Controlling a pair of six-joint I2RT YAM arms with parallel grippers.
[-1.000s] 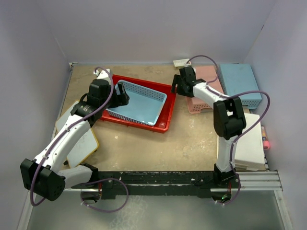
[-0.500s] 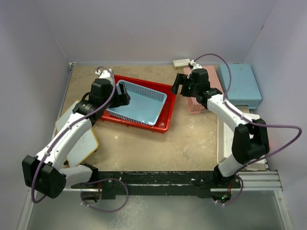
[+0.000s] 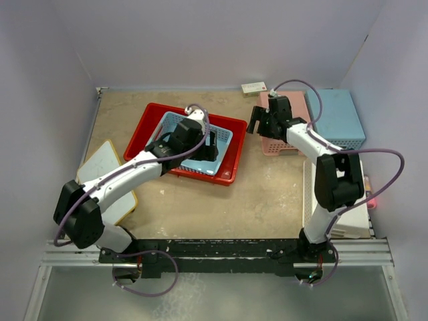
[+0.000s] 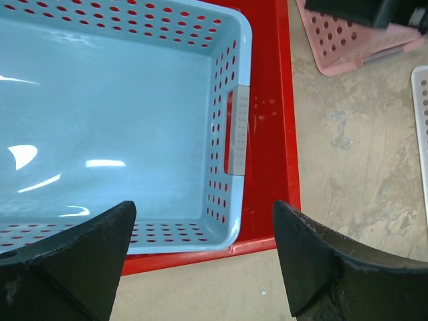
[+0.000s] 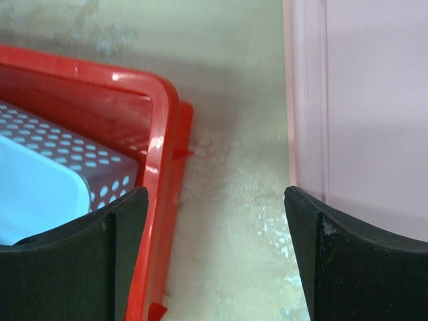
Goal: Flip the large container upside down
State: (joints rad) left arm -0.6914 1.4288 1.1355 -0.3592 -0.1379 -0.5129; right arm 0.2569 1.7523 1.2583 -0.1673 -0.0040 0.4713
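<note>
Left arm stretches out from the near left, forearm slanting across the bench [image 3: 267,194] to put the left gripper [image 3: 206,147] over the red tray [image 3: 233,160]. Its jaws are wide with nothing in them, straddling the right end of the blue basket [image 4: 120,134] that sits in the tray. Right arm reaches far, elbow bent, right gripper [image 3: 256,120] aimed into the gap between the tray's far right corner and the pink basket [image 3: 294,100] — jaws wide too, empty. Tray sits open side up, far-centre on the scuffed tan bench, plain pale walls [image 3: 200,40] around.
</note>
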